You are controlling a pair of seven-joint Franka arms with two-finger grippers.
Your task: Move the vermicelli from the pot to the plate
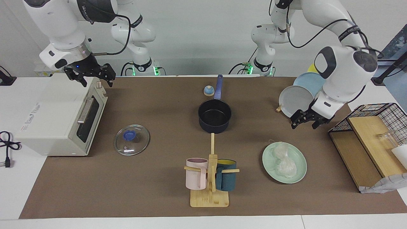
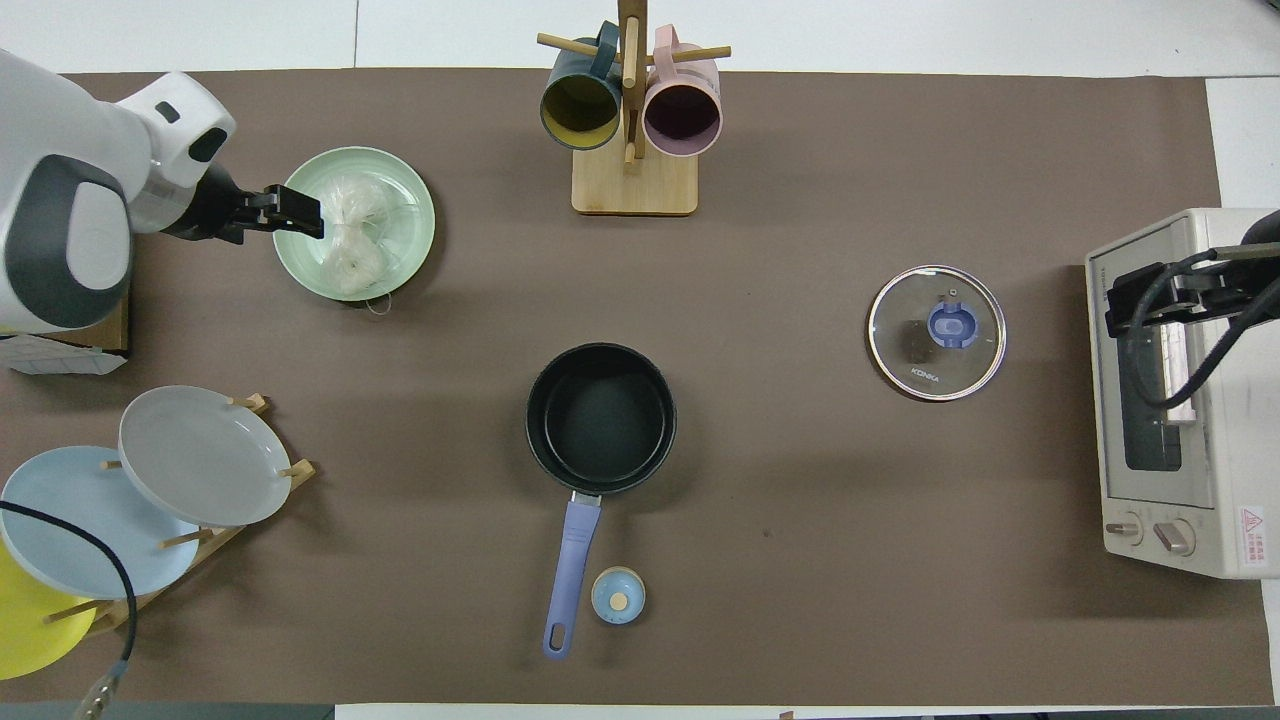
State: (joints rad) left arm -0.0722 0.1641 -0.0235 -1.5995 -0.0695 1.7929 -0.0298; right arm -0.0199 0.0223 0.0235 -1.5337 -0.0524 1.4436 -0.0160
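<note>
The translucent whitish vermicelli (image 1: 283, 159) lies in two clumps on the round pale mint-green plate (image 1: 300, 173), near the left arm's end of the surface. The small dark navy pot (image 1: 215, 116) with its long blue handle looks empty. The left pincer (image 1: 306, 120) hangs spread wide and empty above the brown mat beside the plate; the right pincer (image 1: 90, 73), also wide and empty, waits over the white toaster oven (image 1: 47, 121). One thin strand trails over the plate's rim and could slip onto the mat.
</note>
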